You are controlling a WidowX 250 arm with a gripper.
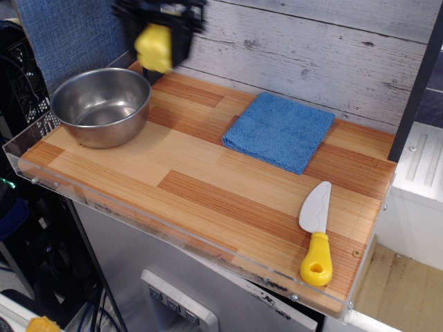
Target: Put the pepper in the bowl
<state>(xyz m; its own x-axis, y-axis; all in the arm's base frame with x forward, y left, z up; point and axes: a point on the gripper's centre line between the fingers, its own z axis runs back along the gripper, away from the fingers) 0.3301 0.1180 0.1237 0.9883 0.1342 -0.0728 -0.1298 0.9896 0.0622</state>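
Observation:
The yellow toy pepper (154, 47) hangs in the air, held between the black fingers of my gripper (156, 43). It is blurred by motion. It sits high above the table, just right of and behind the bowl's far rim. The shiny steel bowl (102, 106) stands empty at the left end of the wooden table. The arm above the gripper is cut off by the top of the frame.
A folded blue cloth (279, 130) lies at the back middle of the wooden table (208, 187). A white-bladed toy knife with a yellow handle (315, 234) lies at the front right. A dark post (149, 66) stands behind the bowl. A clear plastic lip edges the table.

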